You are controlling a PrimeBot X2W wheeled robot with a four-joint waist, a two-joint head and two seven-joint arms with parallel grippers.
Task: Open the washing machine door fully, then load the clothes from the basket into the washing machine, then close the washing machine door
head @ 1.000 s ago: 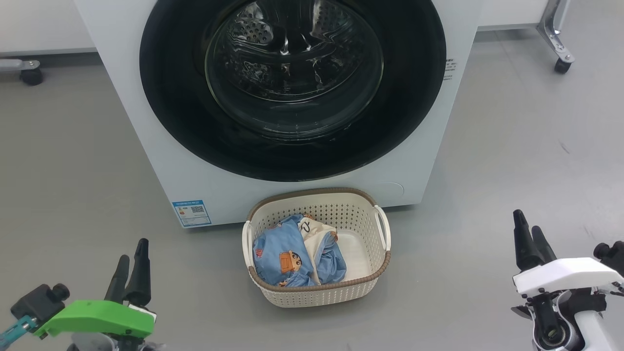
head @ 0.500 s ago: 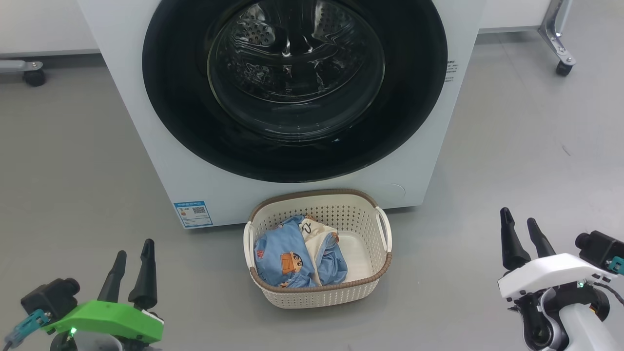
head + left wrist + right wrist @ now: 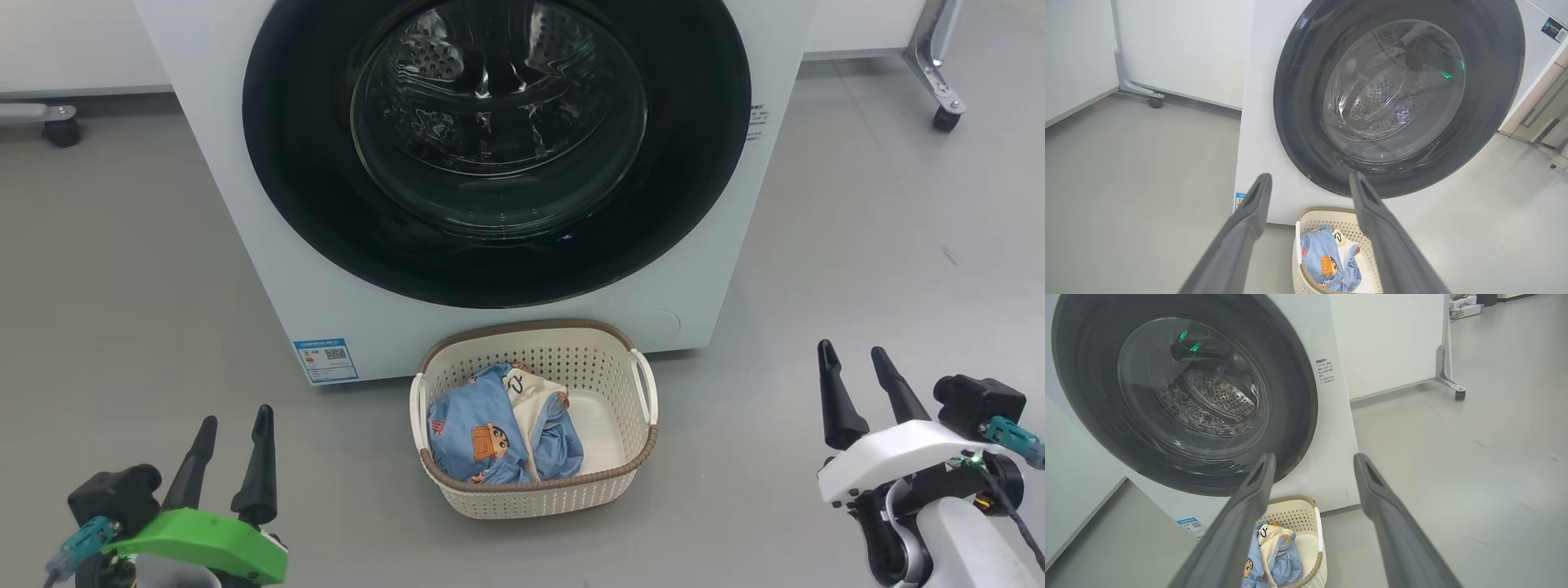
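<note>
- The left gripper (image 3: 235, 415) sat low at the left above the grey floor (image 3: 122, 286). Its jaws were spread, nothing was between them, and it was well apart from the basket.
- A blue label sticker (image 3: 326, 360) was on the lower left corner of the washing machine (image 3: 302, 278) front.
- The washing machine door (image 3: 498, 131) lay flush against the front, shut. The perforated drum (image 3: 441, 57) was visible through the glass.
- The basket (image 3: 535, 487) stood on the floor just in front of the machine, below the door.
- The clothes (image 3: 490, 433) were inside the basket, bunched toward its left side. They were light blue with an orange-brown cartoon print, with cream-white fabric folded in.
- The right gripper (image 3: 851, 349) sat low at the right with its jaws spread and empty, well clear of the basket.
</note>
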